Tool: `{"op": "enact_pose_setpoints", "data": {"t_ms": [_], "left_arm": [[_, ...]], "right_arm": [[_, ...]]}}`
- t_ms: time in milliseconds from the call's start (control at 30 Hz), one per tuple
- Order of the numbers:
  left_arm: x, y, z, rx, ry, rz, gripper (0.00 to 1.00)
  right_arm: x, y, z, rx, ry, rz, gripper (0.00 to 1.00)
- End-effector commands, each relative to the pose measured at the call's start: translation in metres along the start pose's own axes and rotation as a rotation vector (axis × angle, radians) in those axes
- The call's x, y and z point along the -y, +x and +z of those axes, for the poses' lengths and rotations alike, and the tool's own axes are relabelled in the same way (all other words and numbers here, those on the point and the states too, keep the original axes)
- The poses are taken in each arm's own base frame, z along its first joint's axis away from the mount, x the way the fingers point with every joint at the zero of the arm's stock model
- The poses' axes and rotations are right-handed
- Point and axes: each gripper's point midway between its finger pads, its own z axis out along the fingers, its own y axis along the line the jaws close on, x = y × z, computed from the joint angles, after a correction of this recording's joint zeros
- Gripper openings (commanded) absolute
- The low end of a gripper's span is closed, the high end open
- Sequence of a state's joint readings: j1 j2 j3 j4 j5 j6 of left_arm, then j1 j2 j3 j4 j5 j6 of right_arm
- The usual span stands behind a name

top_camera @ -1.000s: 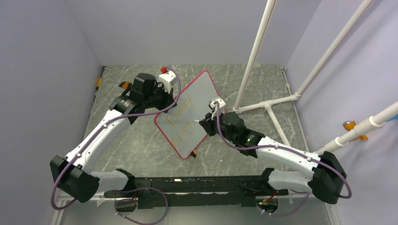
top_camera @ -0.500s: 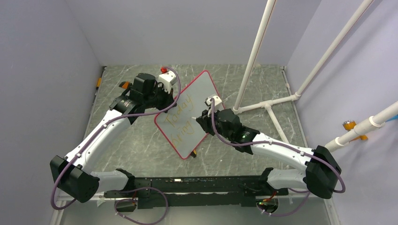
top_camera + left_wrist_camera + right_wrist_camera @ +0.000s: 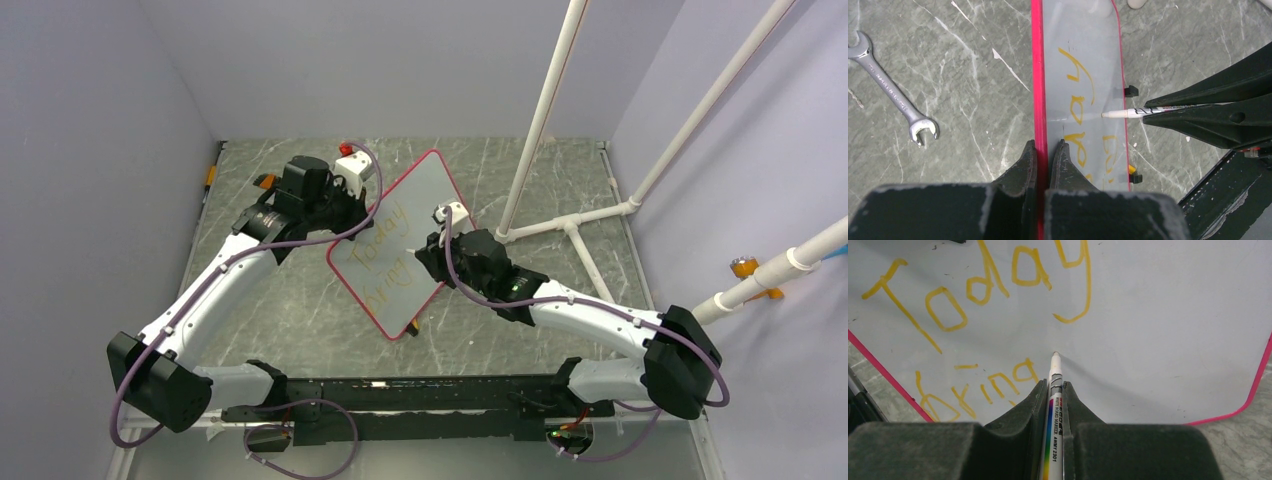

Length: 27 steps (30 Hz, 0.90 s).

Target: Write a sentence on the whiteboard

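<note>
Evidently the sentence [image 3: 998, 282] is standing half written: "Today bring". The left claw [image 3: 1044, 146] is clamping the whiteboard [image 3: 432, 190] by its red edge, holding it tilted over the worktop [image 3: 300, 300]. The right claw [image 3: 1053, 386] is pinching the marker [image 3: 1055, 371], its tip at the whiteboard's middle.

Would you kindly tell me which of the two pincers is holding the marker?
The right pincer: it grips the marker, tip pointing at the whiteboard, whereas the left pincer only clamps the board's red edge.

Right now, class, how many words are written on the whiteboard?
2. On the whiteboard, "Today" fills the upper line and "bring" sits below it, left of the marker tip. The right gripper may hide more of the lower line.
</note>
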<state>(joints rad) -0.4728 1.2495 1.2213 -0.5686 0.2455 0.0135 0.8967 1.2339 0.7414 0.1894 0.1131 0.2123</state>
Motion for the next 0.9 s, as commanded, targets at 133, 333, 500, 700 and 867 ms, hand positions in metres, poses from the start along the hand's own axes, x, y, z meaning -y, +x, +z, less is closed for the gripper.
{"op": "enact_pose_setpoints", "data": {"t_ms": [133, 333, 500, 700, 867], "left_arm": [[-0.038, 0.048, 0.001, -0.184, -0.167, 0.092, 0.00], [-0.039, 0.048, 0.001, -0.184, -0.168, 0.089, 0.00], [-0.039, 0.048, 0.000, -0.183, -0.167, 0.089, 0.00], [-0.039, 0.048, 0.000, -0.184, -0.168, 0.088, 0.00], [-0.040, 0.048, 0.001, -0.186, -0.170, 0.086, 0.00]], "right_arm": [[-0.017, -0.016, 0.006, 0.041, -0.083, 0.010, 0.00], [-0.017, -0.002, 0.003, 0.015, -0.095, 0.026, 0.00], [-0.018, 0.006, -0.002, 0.004, -0.108, 0.034, 0.00], [-0.017, 0.014, -0.005, -0.010, -0.106, 0.040, 0.00], [-0.011, 0.018, -0.006, -0.017, -0.075, 0.039, 0.00]]}}
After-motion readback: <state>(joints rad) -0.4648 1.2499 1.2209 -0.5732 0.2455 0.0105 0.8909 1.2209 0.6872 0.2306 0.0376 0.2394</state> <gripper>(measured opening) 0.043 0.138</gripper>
